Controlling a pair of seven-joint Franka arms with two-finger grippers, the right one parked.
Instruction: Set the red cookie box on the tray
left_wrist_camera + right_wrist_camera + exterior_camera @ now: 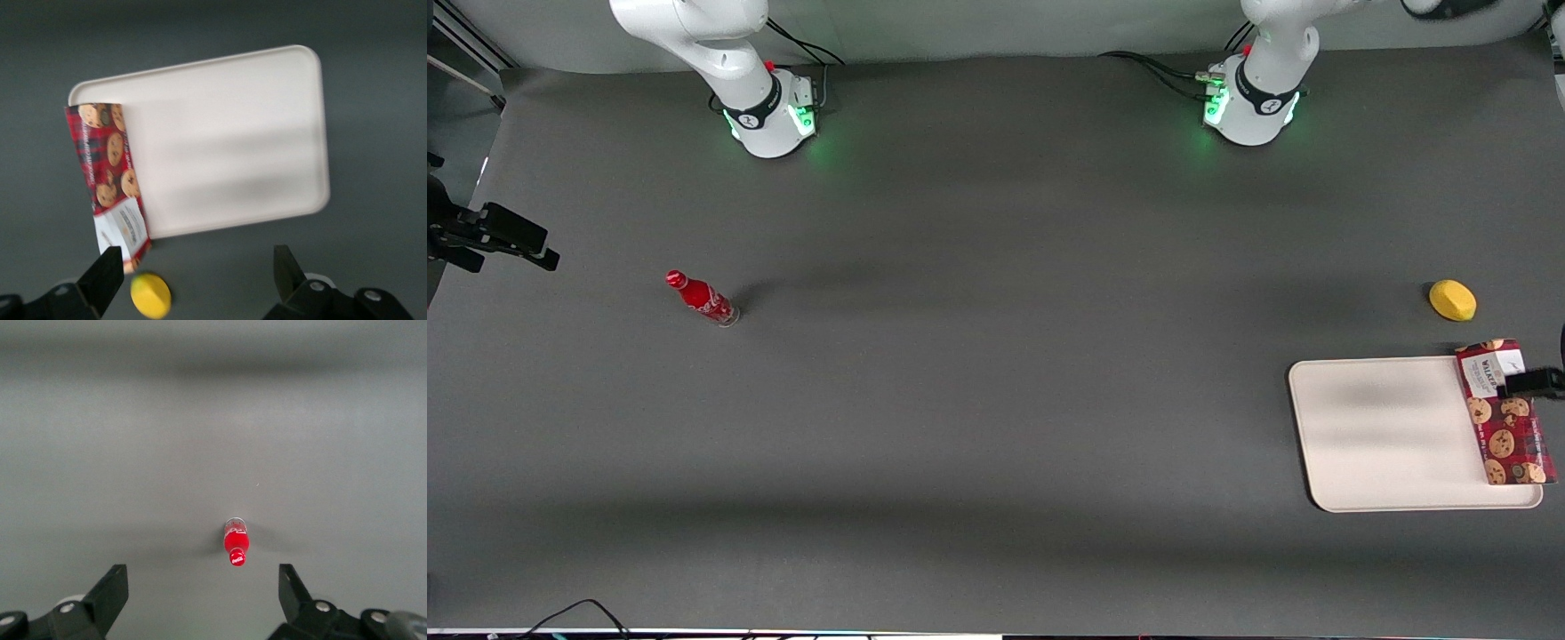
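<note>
box (1504,418) lies along tray (1383,436) edge, part overhanging | gripper (197,270) above, near its label end, fingers wide, holding nothing | step: you judge placement or release | next: check box sits inside rim, nudge inward

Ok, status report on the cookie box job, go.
Gripper open, high above the tray's edge, holding nothing. Red cookie box lying on the tray's end, partly overhanging the rim. Yellow object beside it on the table, not blocking.
</note>
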